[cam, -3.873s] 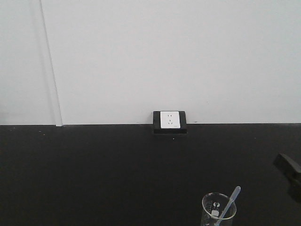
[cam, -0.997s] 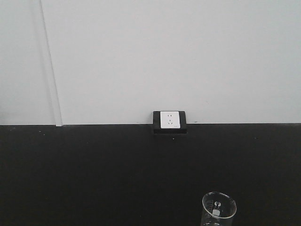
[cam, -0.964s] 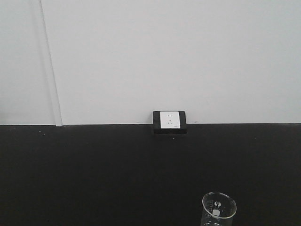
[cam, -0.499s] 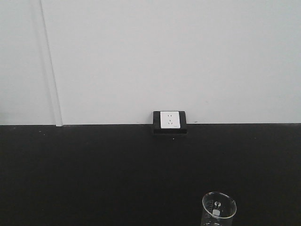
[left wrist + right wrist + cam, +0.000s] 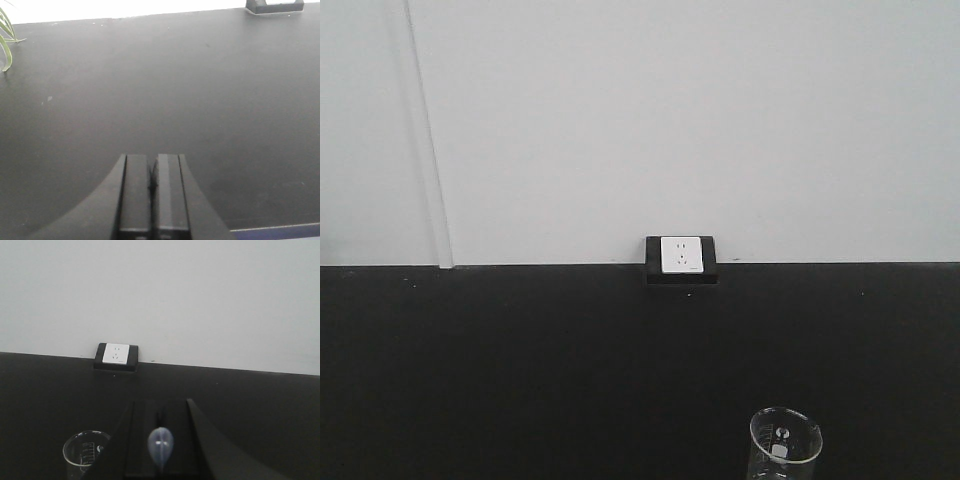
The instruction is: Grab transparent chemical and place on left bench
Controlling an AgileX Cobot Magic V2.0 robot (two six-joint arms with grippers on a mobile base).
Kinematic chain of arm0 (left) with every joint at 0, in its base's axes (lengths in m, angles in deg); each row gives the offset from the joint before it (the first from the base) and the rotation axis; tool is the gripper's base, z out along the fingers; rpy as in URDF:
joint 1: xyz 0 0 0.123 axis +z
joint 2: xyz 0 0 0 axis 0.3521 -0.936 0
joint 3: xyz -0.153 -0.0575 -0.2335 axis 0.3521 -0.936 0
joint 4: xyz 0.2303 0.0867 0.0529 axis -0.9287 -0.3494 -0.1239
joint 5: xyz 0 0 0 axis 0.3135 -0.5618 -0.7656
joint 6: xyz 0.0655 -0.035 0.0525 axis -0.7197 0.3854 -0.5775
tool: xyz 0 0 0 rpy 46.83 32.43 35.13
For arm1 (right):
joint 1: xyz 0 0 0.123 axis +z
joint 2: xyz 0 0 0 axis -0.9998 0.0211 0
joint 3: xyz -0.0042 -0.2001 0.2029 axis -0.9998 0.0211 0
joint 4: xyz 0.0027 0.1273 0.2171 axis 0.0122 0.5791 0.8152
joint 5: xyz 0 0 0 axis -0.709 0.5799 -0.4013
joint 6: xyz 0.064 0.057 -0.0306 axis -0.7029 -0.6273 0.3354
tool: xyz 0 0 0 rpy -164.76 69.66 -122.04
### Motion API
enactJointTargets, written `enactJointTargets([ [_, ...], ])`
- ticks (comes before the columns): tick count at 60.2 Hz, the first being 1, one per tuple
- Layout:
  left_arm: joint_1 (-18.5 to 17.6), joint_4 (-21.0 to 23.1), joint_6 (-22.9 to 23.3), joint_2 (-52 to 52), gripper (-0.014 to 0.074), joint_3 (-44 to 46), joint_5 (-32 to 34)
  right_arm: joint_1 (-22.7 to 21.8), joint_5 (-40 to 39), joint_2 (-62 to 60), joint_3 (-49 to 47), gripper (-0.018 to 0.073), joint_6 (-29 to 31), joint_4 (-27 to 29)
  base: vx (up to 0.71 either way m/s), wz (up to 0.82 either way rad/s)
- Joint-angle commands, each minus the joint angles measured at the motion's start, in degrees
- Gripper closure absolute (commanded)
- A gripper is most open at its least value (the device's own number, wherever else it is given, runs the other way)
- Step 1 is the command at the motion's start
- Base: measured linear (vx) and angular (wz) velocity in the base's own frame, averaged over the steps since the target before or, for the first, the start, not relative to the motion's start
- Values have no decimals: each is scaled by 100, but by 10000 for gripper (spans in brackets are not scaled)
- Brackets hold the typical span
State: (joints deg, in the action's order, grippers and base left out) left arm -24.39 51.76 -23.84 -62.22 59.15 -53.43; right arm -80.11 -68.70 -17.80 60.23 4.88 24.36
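Here's the right gripper (image 5: 161, 412), below and right of the socket (image 5: 116, 356), jaws pinched on the clear pipette (image 5: 161, 449). The beaker (image 5: 86, 452) stands upright on the black counter (image 5: 260, 415), well below the socket.

Light is even and soft, shadows are faint, and I cannot tell where the lamps sit. In the front view the wall (image 5: 670, 120) is a flat pale grey. The worktop (image 5: 520, 370) is a grainy black that swallows detail. The socket (image 5: 681, 255) is sharp, and the beaker (image 5: 785, 445) shows only as thin bright rim lines. From my left wrist the wall strip along the top edge burns out white, the worktop carries a dull grey sheen, and my left gripper (image 5: 151, 160) is soft-edged. From my right wrist the pipette (image 5: 160, 445) bulb is a blur with one small glint, and my right gripper (image 5: 160, 407) is a dark, featureless mass.
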Motion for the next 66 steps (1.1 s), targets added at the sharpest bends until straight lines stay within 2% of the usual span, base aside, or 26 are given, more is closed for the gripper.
enactJointTargets([
  [1,-10,4,45,110,600,-93,449,-22,-431,49,-148,564,39,-80,0,0],
  [42,-10,4,45,110,600,-93,449,-29,-431,49,-148,564,39,-80,-11,-7],
  [66,-10,4,45,110,600,-93,449,-29,-431,49,-148,564,39,-80,-28,20],
])
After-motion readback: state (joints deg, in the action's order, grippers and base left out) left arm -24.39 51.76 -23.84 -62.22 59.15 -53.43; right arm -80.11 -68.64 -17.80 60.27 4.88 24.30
